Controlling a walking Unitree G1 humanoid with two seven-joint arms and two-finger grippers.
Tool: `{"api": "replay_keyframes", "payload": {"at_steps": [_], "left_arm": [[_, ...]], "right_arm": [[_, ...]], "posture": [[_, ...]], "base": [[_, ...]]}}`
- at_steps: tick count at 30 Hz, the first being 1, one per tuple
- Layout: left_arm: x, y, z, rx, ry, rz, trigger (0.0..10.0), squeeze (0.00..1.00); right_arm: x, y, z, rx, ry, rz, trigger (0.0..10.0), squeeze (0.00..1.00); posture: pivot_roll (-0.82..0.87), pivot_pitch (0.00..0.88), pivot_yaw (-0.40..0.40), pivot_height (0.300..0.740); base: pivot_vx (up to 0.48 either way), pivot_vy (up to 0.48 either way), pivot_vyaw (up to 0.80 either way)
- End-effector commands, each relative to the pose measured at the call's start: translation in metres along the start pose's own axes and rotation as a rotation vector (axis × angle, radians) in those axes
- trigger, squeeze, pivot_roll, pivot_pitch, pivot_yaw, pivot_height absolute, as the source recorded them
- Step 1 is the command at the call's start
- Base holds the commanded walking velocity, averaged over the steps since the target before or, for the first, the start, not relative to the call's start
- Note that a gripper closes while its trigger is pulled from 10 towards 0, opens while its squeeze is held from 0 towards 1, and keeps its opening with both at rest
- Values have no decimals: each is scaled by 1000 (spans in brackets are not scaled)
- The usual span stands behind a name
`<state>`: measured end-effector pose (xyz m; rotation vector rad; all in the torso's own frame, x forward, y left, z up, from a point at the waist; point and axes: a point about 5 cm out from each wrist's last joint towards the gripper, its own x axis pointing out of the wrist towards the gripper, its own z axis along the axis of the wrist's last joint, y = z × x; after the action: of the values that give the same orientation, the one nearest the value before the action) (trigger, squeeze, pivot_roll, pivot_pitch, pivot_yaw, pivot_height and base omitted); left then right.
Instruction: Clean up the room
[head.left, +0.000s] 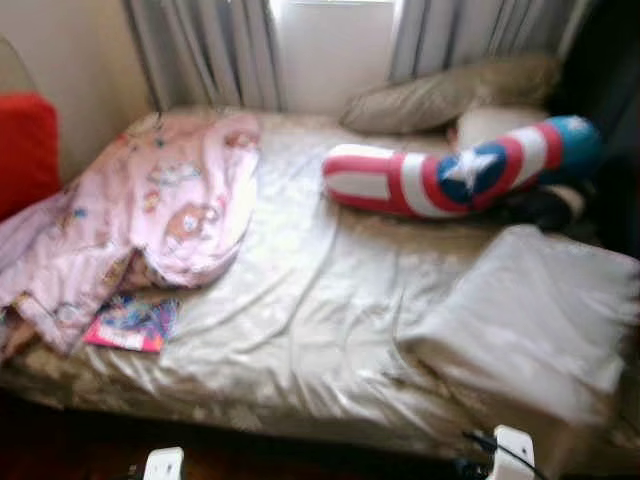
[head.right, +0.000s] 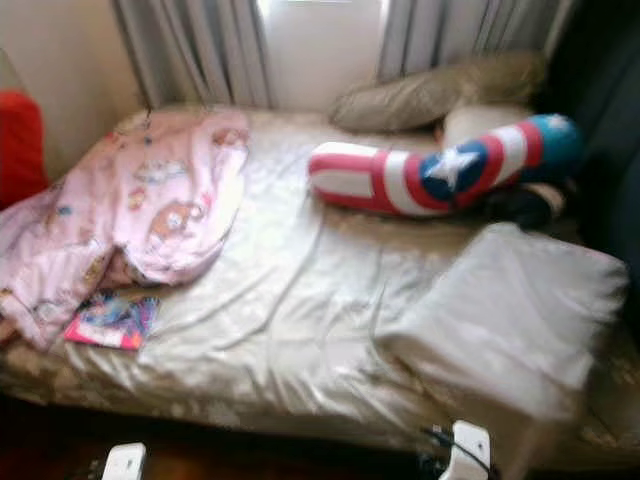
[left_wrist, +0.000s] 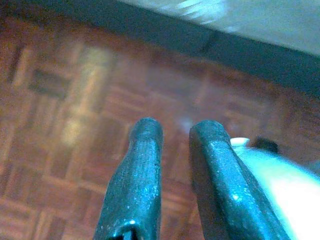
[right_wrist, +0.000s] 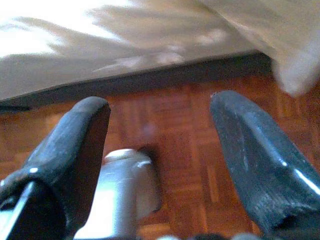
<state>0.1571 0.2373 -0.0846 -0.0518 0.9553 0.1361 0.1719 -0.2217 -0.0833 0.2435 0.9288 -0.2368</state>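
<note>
While both arms hang low, the left gripper (left_wrist: 175, 165) nearly closed and the right gripper (right_wrist: 160, 150) spread, nothing is held. Grabbing the blanket (head.left: 150, 210) could drag the book (head.left: 132, 322) off the bed (head.left: 300, 300).

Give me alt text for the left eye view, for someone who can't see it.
An unmade bed with a rumpled cream satin sheet stands under a curtained window. A crumpled pink patterned blanket lies on its left over a colourful magazine; a red, white and blue star-shield bolster and a folded white blanket lie on the right.
</note>
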Motion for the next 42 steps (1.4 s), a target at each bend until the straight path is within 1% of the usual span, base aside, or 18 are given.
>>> {"api": "replay_keyframes", "payload": {"at_steps": [1,7,9,14,17,18,21,25,28,32,34,37,42], "left_arm": [[0,-1,-1,12,7,-3,10000,0],[-1,1,-2,15,8,2,10000,0],[-1,2,-3,5,7,7,10000,0],[-1,2,-3,1,9,9,10000,0],[2,-4,3,-14,-4,3,10000,0],[2,-4,3,-14,-4,3,10000,0],[4,-13,10,-15,-12,-7,10000,0],[6,-18,14,-19,-21,-13,10000,0],[6,-18,14,-15,-21,-10,10000,0],[4,-12,6,-15,-12,-3,10000,0],[1,-4,1,-15,-6,6,10000,0],[-1,4,-2,-18,-2,13,10000,0],[-3,9,-4,-19,-1,18,10000,0]], "right_arm": [[1,-2,5,5,-12,-9,10000,0],[1,-3,7,8,-18,-15,10000,0],[1,-3,8,22,-29,-16,10000,0],[0,-4,9,18,-30,-19,10000,0],[0,-5,9,14,-31,-17,10000,0],[0,-5,9,14,-31,-17,10000,0],[0,-5,10,13,-32,-17,10000,0],[1,-6,11,13,-35,-16,10000,0],[1,-6,11,12,-35,-16,10000,0],[1,-6,11,15,-34,-16,10000,0],[1,-5,11,15,-32,-15,10000,0],[1,-5,11,17,-30,-13,10000,0],[1,-4,10,16,-28,-3,10000,0]], "posture": [[9,0,38,740],[7,0,29,740],[7,0,28,740],[8,0,20,740],[8,0,17,740],[8,0,17,740],[9,0,12,740],[11,0,10,740],[10,0,9,740],[9,0,10,740],[9,0,11,740],[12,0,9,740],[11,0,10,740]], "base": [[0,-480,-663],[0,-450,-663],[0,0,0],[0,0,0],[0,0,0],[0,0,0],[0,0,0],[0,0,0],[0,0,0],[0,0,0],[247,0,0],[263,0,0],[270,0,-694]]}}
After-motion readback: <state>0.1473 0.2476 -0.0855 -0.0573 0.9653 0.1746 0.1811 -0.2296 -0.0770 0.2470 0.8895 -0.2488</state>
